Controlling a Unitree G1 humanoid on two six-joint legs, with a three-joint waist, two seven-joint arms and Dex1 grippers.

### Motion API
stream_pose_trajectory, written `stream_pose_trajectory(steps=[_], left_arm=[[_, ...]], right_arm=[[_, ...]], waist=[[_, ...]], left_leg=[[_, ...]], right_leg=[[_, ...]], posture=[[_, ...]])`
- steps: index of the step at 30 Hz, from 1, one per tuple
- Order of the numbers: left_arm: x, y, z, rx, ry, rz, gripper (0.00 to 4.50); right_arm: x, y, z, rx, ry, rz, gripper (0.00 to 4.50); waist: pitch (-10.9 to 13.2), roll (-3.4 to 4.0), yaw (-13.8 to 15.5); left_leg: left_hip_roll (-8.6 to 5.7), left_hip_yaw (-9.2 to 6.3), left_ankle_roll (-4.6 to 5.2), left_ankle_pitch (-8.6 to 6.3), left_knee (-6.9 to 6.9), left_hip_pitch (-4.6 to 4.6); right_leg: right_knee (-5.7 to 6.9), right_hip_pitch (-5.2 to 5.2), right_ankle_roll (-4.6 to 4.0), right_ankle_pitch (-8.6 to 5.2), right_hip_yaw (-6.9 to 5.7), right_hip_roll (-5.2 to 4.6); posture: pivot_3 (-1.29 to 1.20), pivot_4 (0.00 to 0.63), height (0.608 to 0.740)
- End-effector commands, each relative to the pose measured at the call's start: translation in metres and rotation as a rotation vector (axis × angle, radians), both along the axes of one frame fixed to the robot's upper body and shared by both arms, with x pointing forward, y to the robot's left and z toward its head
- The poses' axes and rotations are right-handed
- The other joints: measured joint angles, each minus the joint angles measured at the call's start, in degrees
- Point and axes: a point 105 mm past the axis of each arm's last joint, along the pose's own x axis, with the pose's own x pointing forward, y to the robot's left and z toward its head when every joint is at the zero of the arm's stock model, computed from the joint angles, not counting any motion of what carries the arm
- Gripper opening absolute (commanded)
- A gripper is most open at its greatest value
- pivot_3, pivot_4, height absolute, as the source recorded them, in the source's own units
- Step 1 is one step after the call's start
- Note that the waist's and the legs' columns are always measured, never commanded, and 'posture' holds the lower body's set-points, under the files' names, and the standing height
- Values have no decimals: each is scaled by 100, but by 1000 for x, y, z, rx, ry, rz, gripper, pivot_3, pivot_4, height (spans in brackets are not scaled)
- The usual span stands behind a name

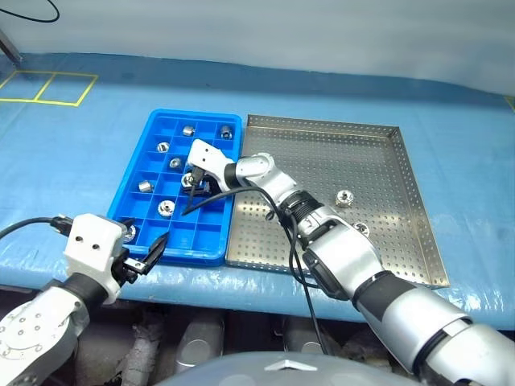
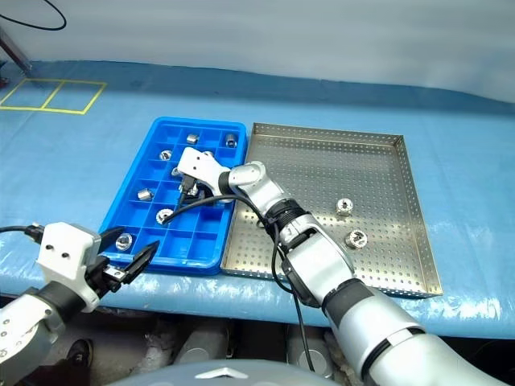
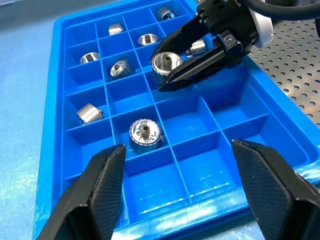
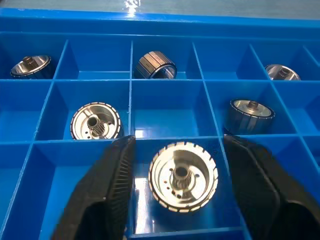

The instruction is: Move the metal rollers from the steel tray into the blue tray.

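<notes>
The blue tray (image 1: 173, 256) lies left of the steel tray (image 1: 322, 153), and several metal rollers (image 4: 95, 121) sit singly in its compartments. My right gripper (image 4: 178, 143) reaches over the blue tray's middle, open, its fingers standing on either side of one roller (image 4: 183, 176) that rests in a compartment with a small gap on each side. This same roller (image 3: 166, 64) shows between those fingers in the left wrist view. Two rollers (image 1: 346, 197) (image 1: 361, 228) lie on the steel tray's perforated floor. My left gripper (image 1: 149, 241) hovers open and empty at the blue tray's near edge.
Both trays rest on a blue-covered table whose front edge runs just below them. Yellow tape lines (image 1: 48, 87) mark the far left of the surface. A black cable (image 1: 302, 281) hangs along my right arm.
</notes>
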Motion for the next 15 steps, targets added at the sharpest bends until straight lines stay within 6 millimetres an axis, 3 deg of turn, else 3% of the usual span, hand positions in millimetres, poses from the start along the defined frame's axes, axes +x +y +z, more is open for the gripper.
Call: stream_pose_trajectory(steps=[1,2,5,9,12,13,15], left_arm=[[-1,-6,6,19,-27,-28,3688],[-1,-6,6,19,-27,-28,3688],[0,-7,7,17,-29,-32,3688],[3,-13,8,4,-37,-56,3688],[12,-20,8,-6,-50,-93,3688],[18,-23,9,-9,-59,-117,3688],[25,-28,11,-12,-70,-144,3688]], right_arm=[[4,5,21,53,-64,4,4045],[4,5,22,56,-67,3,4328],[6,5,30,94,-82,-9,4328],[7,-7,55,215,-117,-29,4328],[9,-41,73,284,-178,-107,4328],[10,-64,74,280,-207,-163,4328],[9,-90,74,260,-236,-232,4328]], waist=[[0,0,-1],[0,0,-2],[0,0,-3],[0,0,-2],[-1,-1,31],[-1,0,53],[1,3,91]], left_leg=[[0,-2,-2,1,-1,0],[0,-2,-2,1,-1,0],[0,-3,-3,2,-2,0],[2,-5,-3,2,-2,-1],[3,-21,-3,2,-1,-3],[0,-27,-2,2,2,-6],[-8,-36,0,1,12,-10]], right_leg=[[0,0,0,0,-1,1],[0,0,0,0,-2,1],[0,0,0,0,-3,1],[0,0,1,1,-3,-1],[-1,10,1,1,-16,-12],[-1,12,2,1,-20,-17],[-6,22,5,1,-28,-25]], posture=[[182,150,740],[182,150,740],[174,150,740],[153,150,740],[118,150,740],[93,150,740],[67,150,740]])
